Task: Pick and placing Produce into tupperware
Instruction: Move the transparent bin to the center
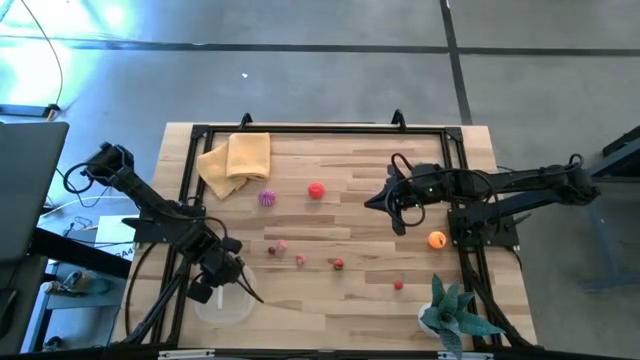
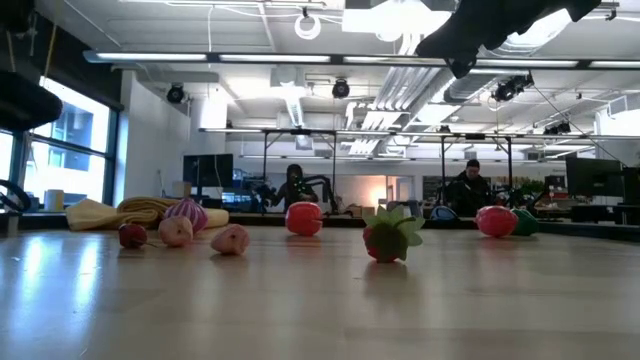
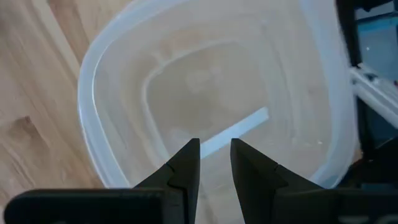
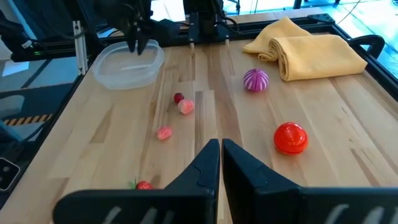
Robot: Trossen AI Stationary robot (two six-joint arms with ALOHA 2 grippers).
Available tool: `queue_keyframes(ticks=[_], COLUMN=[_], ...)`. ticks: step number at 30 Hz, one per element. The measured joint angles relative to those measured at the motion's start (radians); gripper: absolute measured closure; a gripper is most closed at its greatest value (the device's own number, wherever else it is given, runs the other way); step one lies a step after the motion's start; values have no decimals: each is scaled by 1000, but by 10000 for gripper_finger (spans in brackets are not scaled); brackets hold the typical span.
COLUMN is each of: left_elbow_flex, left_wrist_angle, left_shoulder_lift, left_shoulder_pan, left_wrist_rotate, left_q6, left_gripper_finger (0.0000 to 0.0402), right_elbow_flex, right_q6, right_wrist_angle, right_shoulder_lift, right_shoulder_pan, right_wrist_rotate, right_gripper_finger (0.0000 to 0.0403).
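Observation:
The clear tupperware stands at the table's near left. My left gripper hangs just above it, pointing steeply down, fingers a narrow gap apart with nothing between them. No produce shows inside the tub. The produce lies loose on the wood: a red tomato, a purple piece, two pink ones, a small dark red one, a strawberry and an orange piece. My right gripper is shut and hovers over the table's right half.
A folded yellow cloth lies at the far left, and a teal potted plant stands at the near right corner. A black frame runs around the table's edges. Bare wood lies between the tub and the pink pieces.

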Motion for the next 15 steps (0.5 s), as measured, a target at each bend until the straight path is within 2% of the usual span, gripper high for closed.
queue_keyframes(ticks=[7, 15], left_elbow_flex=[-89, -83], left_wrist_angle=[54, 85], left_shoulder_lift=[28, 164], left_shoulder_pan=[17, 113], left_wrist_rotate=[-45, -61], left_q6=[4, 130], left_gripper_finger=[323, 323], right_elbow_flex=[0, 0], right_q6=[0, -7], right_wrist_angle=[0, -10], right_shoulder_lift=[0, 0], right_shoulder_pan=[0, 0], right_wrist_rotate=[0, 26], right_gripper_finger=[394, 394])
